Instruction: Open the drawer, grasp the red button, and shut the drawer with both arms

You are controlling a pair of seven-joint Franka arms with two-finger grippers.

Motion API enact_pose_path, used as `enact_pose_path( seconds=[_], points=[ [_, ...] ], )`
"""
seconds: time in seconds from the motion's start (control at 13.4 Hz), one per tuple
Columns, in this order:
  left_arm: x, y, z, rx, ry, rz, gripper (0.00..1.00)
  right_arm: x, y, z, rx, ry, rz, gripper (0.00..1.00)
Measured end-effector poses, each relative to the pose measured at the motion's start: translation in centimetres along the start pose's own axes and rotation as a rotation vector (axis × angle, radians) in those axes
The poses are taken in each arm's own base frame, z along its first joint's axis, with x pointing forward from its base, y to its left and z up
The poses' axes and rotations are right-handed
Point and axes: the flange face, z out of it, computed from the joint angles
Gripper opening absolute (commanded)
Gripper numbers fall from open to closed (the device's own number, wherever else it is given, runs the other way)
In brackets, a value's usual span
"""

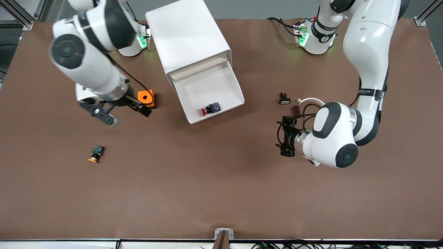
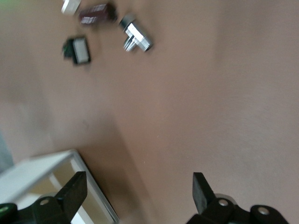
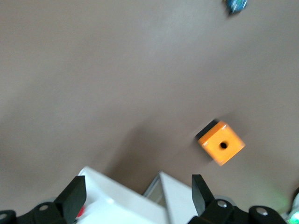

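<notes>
The white cabinet (image 1: 188,38) lies at the middle of the table's robot edge with the drawer (image 1: 225,77) pulled out open. The red-capped button (image 1: 209,109) lies in the drawer near its front wall. My right gripper (image 1: 128,117) is open and empty, over the table beside the drawer toward the right arm's end. In the right wrist view my right gripper (image 3: 137,192) frames the drawer's white wall (image 3: 121,203), with a sliver of the red cap (image 3: 80,211). My left gripper (image 1: 278,134) is open and empty, over the table toward the left arm's end. In the left wrist view my left gripper (image 2: 138,191) shows the drawer's corner (image 2: 44,170).
An orange box with a hole (image 1: 145,98) stands by my right gripper, also in the right wrist view (image 3: 221,143). An orange-capped button (image 1: 96,154) lies nearer the camera. A small black-and-white switch (image 1: 284,98), a brown piece (image 1: 295,110) and a metal fitting (image 2: 136,37) lie near my left arm.
</notes>
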Motion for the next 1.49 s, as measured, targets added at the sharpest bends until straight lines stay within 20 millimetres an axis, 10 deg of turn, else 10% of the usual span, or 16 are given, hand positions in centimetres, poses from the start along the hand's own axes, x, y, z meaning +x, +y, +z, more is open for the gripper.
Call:
enact_pose_path(
  seconds=[0.6, 1.05, 1.49],
  points=[
    [-4.9, -3.2, -2.6, -0.038, 0.186, 0.658, 0.99, -11.9, -8.0, 8.6, 0.075, 0.015, 0.213, 1.00],
    [-10.9, -3.9, -1.2, -0.145, 0.201, 0.860, 1.00, -16.0, -11.1, 14.6, 0.105, 0.012, 0.261, 0.97],
    [-16.4, -5.3, 3.5, -0.150, 0.211, 0.917, 1.00, -16.7, -11.5, 15.6, 0.109, 0.011, 0.264, 0.53]
  ],
)
